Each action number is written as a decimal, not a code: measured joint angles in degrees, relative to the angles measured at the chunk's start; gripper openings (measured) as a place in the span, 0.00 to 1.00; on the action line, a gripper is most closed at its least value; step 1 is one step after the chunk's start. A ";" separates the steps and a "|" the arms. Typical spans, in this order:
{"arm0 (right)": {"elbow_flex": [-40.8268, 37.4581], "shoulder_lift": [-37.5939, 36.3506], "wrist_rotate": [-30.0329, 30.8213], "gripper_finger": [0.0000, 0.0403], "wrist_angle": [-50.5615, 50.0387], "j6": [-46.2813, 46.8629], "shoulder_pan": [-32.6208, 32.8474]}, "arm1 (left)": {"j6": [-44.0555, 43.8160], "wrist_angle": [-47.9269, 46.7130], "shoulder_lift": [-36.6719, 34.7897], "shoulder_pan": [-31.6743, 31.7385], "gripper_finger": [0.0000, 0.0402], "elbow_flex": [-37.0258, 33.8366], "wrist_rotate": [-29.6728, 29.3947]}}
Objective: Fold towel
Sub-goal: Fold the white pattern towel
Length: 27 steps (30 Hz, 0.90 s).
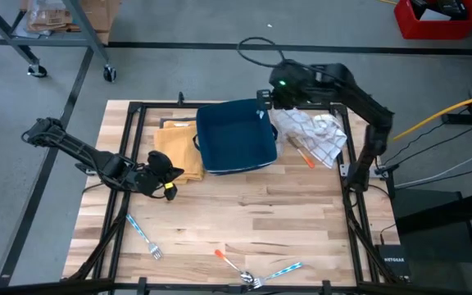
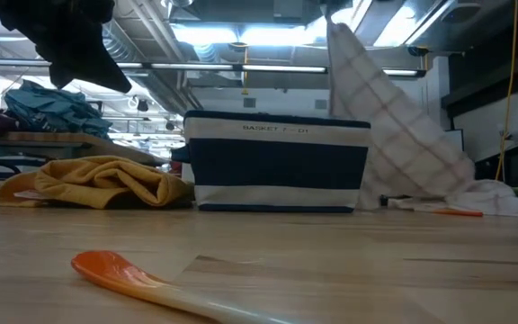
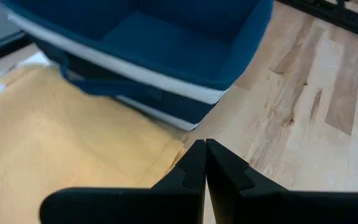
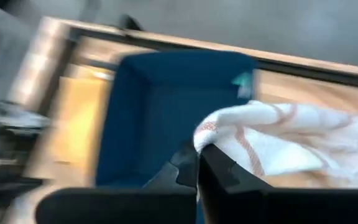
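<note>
White checked towel (image 1: 314, 133) at the far right of the counter (image 1: 244, 221), just right of the blue basket (image 1: 234, 135). One corner lifted high, pinched in the right jaws (image 4: 197, 163), which are shut tight on it near the basket's far right corner. Rest of the towel draped down in a slope and bunched on the wood, as seen in the low view (image 2: 394, 126). Orange-handled piece of cutlery lying by the towel's near edge.

Yellow cloth (image 1: 174, 146) crumpled flat on the basket's left side, touching it.

Left jaws (image 3: 204, 171) shut, holding nothing, hanging well above the near edge of the yellow cloth, close to the basket's near left corner.

Nearer the front of the counter: blue fork (image 1: 144, 236) on the left, well apart from the cloths. Orange-handled spoon (image 1: 229, 260) and another blue fork (image 1: 279, 271) lying near the front edge, heads close together.
</note>
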 joint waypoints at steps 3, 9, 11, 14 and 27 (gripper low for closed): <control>-3.20 -4.37 -1.78 0.00 4.10 3.05 3.21 | 3.39 4.64 0.00 0.11 0.01 -0.04 -0.27; -3.32 -7.81 -3.58 0.00 1.74 10.08 10.22 | 18.13 22.08 0.00 1.66 0.01 -0.13 -0.39; -3.32 -8.31 -6.00 0.00 1.81 10.18 12.43 | 24.74 28.23 0.00 2.68 0.01 -0.13 -0.38; -3.32 -8.45 -8.82 0.00 2.60 10.84 15.61 | 32.53 37.56 0.02 4.81 0.01 -0.13 0.24; -3.34 -8.06 -11.85 0.00 14.13 12.87 25.80 | 36.13 74.22 12.92 14.49 0.01 -0.13 19.03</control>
